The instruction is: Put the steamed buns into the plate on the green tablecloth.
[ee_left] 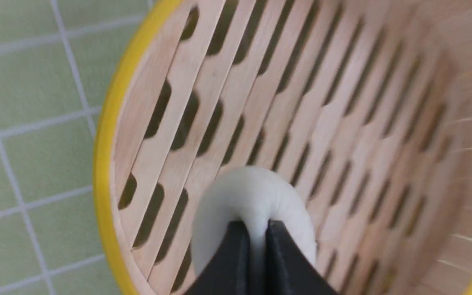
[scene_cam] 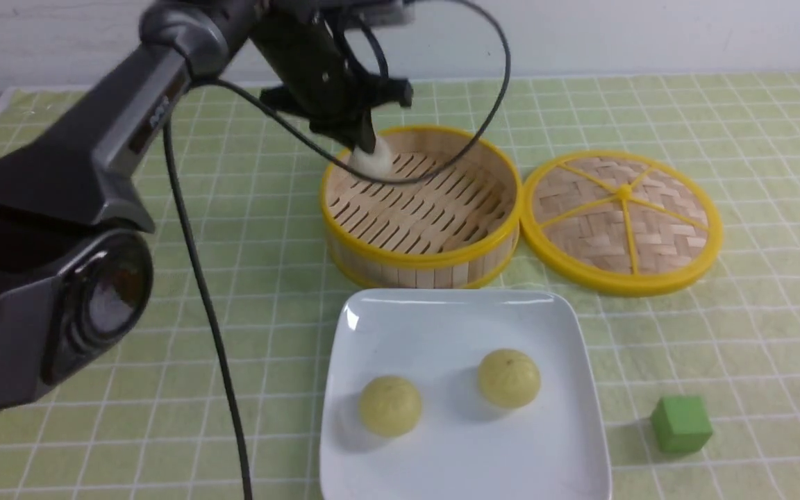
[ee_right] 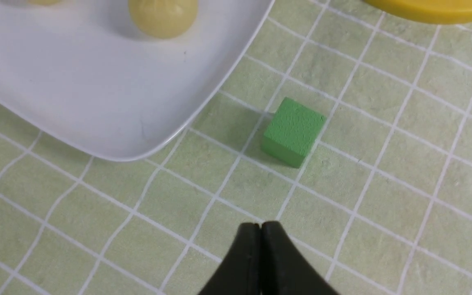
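Observation:
Two pale yellow steamed buns (scene_cam: 390, 405) (scene_cam: 509, 377) lie in the white square plate (scene_cam: 567, 444) on the green tablecloth (scene_cam: 754, 333). An off-white steamed bun (scene_cam: 378, 160) (ee_left: 256, 196) sits at the far left inside the bamboo steamer (scene_cam: 421, 260). My left gripper (scene_cam: 365, 144) (ee_left: 256, 223) is shut on this bun, its black fingers pinching the soft top. My right gripper (ee_right: 260, 224) is shut and holds nothing, hovering over the cloth near the green cube (ee_right: 293, 131); the plate's corner (ee_right: 109, 135) and one yellow bun (ee_right: 163, 16) show in that view.
The steamer's woven lid (scene_cam: 622, 222) lies flat to the right of the steamer. A green cube (scene_cam: 681, 423) stands on the cloth right of the plate. The left arm and its cable (scene_cam: 212, 326) cross the left half of the front view.

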Motion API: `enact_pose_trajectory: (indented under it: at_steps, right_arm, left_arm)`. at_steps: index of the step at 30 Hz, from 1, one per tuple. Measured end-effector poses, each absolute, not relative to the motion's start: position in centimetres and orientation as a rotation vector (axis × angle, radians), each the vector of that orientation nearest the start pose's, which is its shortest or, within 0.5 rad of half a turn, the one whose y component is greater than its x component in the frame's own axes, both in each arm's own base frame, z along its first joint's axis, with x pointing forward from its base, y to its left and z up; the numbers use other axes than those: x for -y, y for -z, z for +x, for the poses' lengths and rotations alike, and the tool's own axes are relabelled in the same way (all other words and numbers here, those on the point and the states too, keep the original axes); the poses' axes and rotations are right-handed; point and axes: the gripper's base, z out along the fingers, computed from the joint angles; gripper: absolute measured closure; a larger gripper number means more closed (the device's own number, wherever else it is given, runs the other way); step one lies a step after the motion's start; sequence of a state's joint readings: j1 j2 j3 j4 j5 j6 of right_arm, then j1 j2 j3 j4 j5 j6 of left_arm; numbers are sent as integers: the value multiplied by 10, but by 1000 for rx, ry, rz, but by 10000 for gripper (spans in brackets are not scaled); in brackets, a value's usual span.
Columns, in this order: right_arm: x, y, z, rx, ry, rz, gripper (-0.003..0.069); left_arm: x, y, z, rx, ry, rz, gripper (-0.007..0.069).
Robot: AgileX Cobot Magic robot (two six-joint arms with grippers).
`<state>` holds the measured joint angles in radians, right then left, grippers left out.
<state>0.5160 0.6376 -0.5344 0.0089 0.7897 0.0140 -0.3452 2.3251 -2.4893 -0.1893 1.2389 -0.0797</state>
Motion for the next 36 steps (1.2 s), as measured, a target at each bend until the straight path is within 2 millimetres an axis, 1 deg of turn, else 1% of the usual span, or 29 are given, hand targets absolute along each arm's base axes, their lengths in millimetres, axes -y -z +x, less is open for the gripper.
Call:
enact_pose_trajectory:
  at_steps: [1,2,3,4,5,7,8,9,10,12,13,14,15,16,17,19,21,24,26,27,28,29,30,31,32,34,36]
  right_arm:
    - [-55,-274,95,-2319,-263,-589,647]
    - [-55,-274,95,-2319,-263,-589,647]
    - [-55,-274,95,-2319,-263,-589,647]
    - [-55,-274,95,-2319,-263,-589,647]
    - [-55,-274,95,-2319,-263,-590,647]
    - [-55,-274,95,-2320,-263,-590,647]
    - [-55,-274,95,-2321,-263,-590,647]
    - [-55,-274,95,-2321,-263,-590,647]
    - [-55,-274,95,-2322,-262,-590,647]
    - [-55,-274,95,-2322,-262,-590,647]
    - [-55,-274,95,-2322,-262,-590,647]
    - [-55,-274,95,-2322,-262,-590,647]
    - [-55,-274,95,-2322,-262,-590,647]
    - [-55,-274,95,-2322,-262,-590,647]
    - [-55,-274,95,-2322,-262,-590,645]
    - [-55,-274,95,-2322,-262,-590,643]
    - [-54,-274,95,-2324,-262,-591,641]
    - [-53,-275,93,-2318,-263,-590,639]
    - [-51,-281,88,-2317,-264,-590,639]
    - [-49,-283,86,-2313,-265,-589,638]
    - [-47,-289,81,-2316,-264,-590,637]
    - [-46,-291,79,-2311,-266,-589,637]
    - [-41,-300,70,-2307,-267,-588,636]
    - [-40,-301,69,-2305,-268,-587,636]
    - [-34,-309,59,-2283,-281,-568,636]
    - [-26,-316,44,-2246,-305,-531,636]
    - [-19,-318,31,-2195,-332,-493,650]
  left_arm:
    - [182,-355,458,-2462,428,337,597]
    - [181,-360,456,-2450,430,336,597]
    - [175,-393,439,-2381,442,335,597]
    - [171,-416,425,-2337,457,335,597]
    - [168,-426,414,-2330,470,338,597]
    - [166,-434,395,-2352,487,349,596]
    - [168,-425,391,-2394,487,356,595]
    - [169,-421,389,-2414,485,361,595]
    - [176,-390,380,-2541,474,393,594]
    - [191,-342,370,-2710,448,455,594]
    - [193,-336,369,-2726,444,466,594]
    - [200,-315,364,-2791,427,509,594]
    - [211,-284,355,-2871,401,573,594]
    - [221,-261,350,-2908,389,621,592]
    - [228,-247,347,-2921,385,643,589]
    - [235,-229,345,-2931,380,660,575]
    - [237,-219,348,-2941,381,652,544]
    - [240,-205,353,-2953,383,640,462]
    - [242,-201,353,-2961,399,630,368]
    - [242,-201,353,-2960,404,627,332]
    - [242,-202,354,-2956,407,627,278]
    - [242,-202,354,-2956,407,627,270]
    - [243,-208,356,-2939,405,628,204]
    - [243,-210,356,-2936,402,629,190]
    - [243,-218,358,-2915,390,627,143]
    - [241,-233,361,-2878,360,638,95]
    - [240,-246,362,-2851,341,646,73]
